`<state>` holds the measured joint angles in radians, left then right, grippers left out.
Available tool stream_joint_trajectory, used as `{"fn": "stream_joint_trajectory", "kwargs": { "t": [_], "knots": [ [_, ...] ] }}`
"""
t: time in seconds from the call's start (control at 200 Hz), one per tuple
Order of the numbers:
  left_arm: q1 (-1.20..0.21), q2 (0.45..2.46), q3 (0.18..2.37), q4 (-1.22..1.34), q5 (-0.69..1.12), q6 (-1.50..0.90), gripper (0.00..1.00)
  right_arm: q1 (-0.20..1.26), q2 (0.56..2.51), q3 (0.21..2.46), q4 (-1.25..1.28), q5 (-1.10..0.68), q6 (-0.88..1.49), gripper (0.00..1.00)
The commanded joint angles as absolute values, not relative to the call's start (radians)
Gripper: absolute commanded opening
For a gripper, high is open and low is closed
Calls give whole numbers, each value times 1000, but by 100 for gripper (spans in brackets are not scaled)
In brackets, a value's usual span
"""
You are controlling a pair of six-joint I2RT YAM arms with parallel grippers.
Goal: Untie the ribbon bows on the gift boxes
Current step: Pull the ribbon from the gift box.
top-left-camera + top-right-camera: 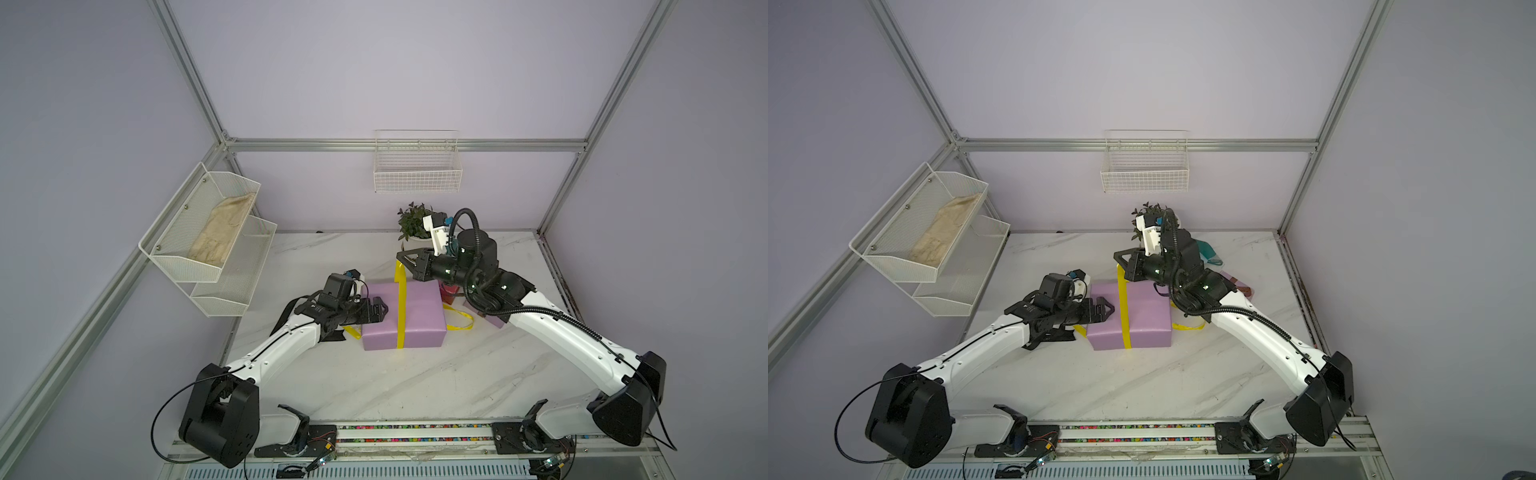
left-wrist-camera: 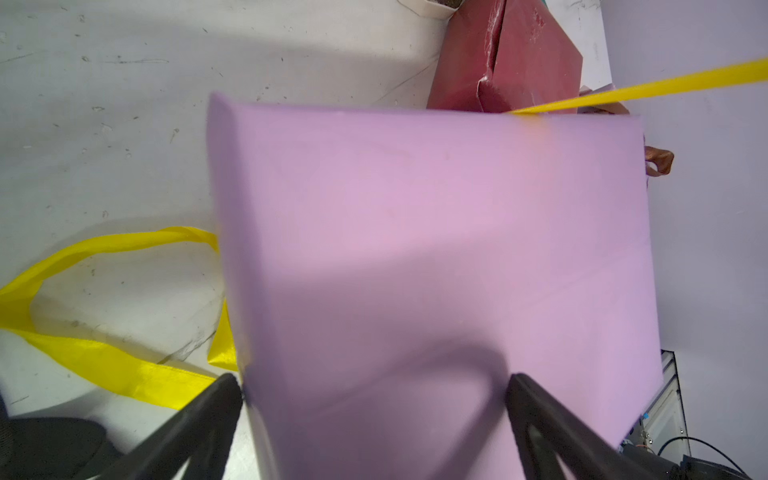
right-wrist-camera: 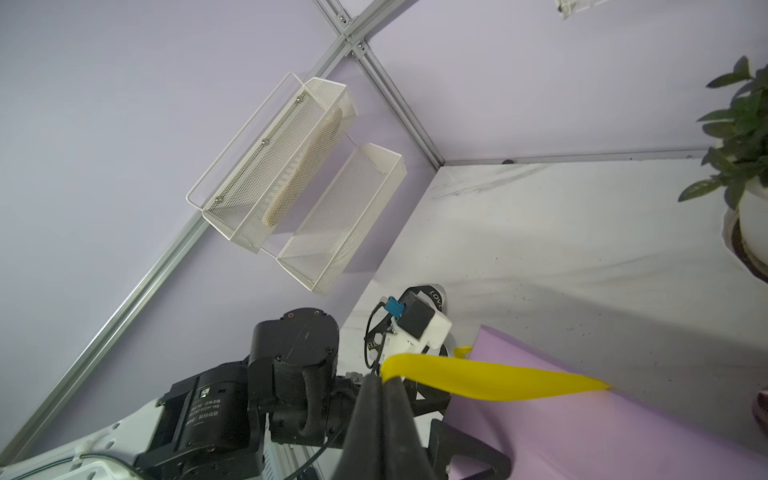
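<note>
The large lilac gift box [image 1: 419, 320] [image 1: 1148, 320] lies mid-table. A yellow ribbon [image 1: 401, 316] [image 1: 1123, 320] crosses its top and rises taut from the far edge to my right gripper [image 1: 400, 258] [image 1: 1118, 257], which is shut on the ribbon's end [image 3: 478, 380] above the box [image 3: 602, 419]. My left gripper [image 1: 381, 309] [image 1: 1106, 309] [image 2: 374, 386] stands open at the box's left end [image 2: 415, 249], one finger beside it and one over its top. Loose yellow ribbon [image 2: 104, 353] lies on the table. The red box [image 1: 449, 293] [image 2: 511, 58] and a small lilac box with brown ribbon [image 1: 1239, 284] sit behind the right arm.
A potted plant [image 1: 413, 222] [image 3: 744, 124] stands at the back of the marble table [image 1: 415, 382]. White mesh shelves [image 1: 208, 232] hang on the left wall and a wire basket [image 1: 417, 166] on the back wall. A black lettered ribbon [image 3: 432, 293] lies behind the left wrist.
</note>
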<state>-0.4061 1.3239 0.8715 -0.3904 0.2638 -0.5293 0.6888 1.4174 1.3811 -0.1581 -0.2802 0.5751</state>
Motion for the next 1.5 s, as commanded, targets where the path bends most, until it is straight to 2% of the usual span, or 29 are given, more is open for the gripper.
{"fn": "stream_joint_trajectory", "kwargs": {
  "t": [0.0,0.65,1.305,1.495],
  "knots": [
    [-411,1317,942,-426,239,-497,99,684,1394,1421,-163,-256,527,0],
    [-410,1368,975,-475,236,-494,99,681,1451,1669,-242,-236,388,0],
    [-440,1403,1005,-518,190,-480,97,681,1502,1852,-264,-272,351,0],
    [-466,1485,1025,-531,180,-477,97,681,1512,1911,-278,-267,327,0]
  ]
}}
